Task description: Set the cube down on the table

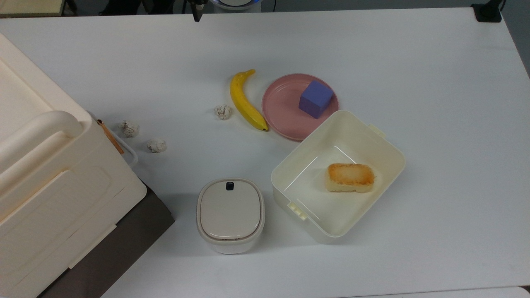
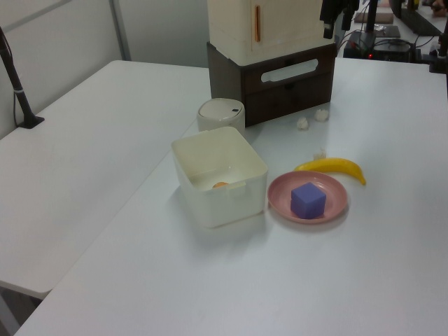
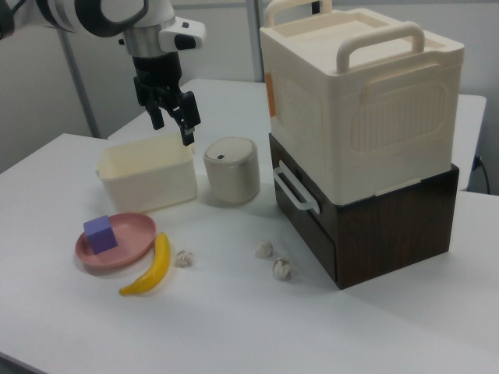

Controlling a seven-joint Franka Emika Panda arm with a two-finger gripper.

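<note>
Top view, cube point(image 1: 315, 99): purple-blue block sits on the pink plate point(image 1: 281, 111), toward the plate's right side in the top view, nothing gripping it.
Plate: flat on the white table point(image 1: 434, 103); in the top view its lower right rim is hidden behind a corner of the cream bin point(image 1: 389, 165).
Banana point(image 1: 245, 101): lies just left of the plate in the top view, very close to its rim.
Bin: open top, toasted bread block point(image 1: 350, 177) inside on the bin floor.
Gripper point(image 3: 172, 118): up in the air in the right view, fingers pointing down w/ a clear gap, jaws apart, holding nothing. In the right view it hangs in front of the bin's far side, well apart from the cube.
Gripper, left view: dark fingers point(image 2: 327, 26) at the far top edge, w/ the tall cabinet beside them.
Lidded pot point(image 1: 230, 214): small round-cornered container, lid closed, just left of the bin in the top view.
Paper wads: one point(image 1: 222, 111) near the banana, two more point(image 1: 156, 145) closer to the cabinet.
Cabinet point(image 3: 366, 195): cream box w/ handles stacked on a dark brown base, right side of the right view.
</note>
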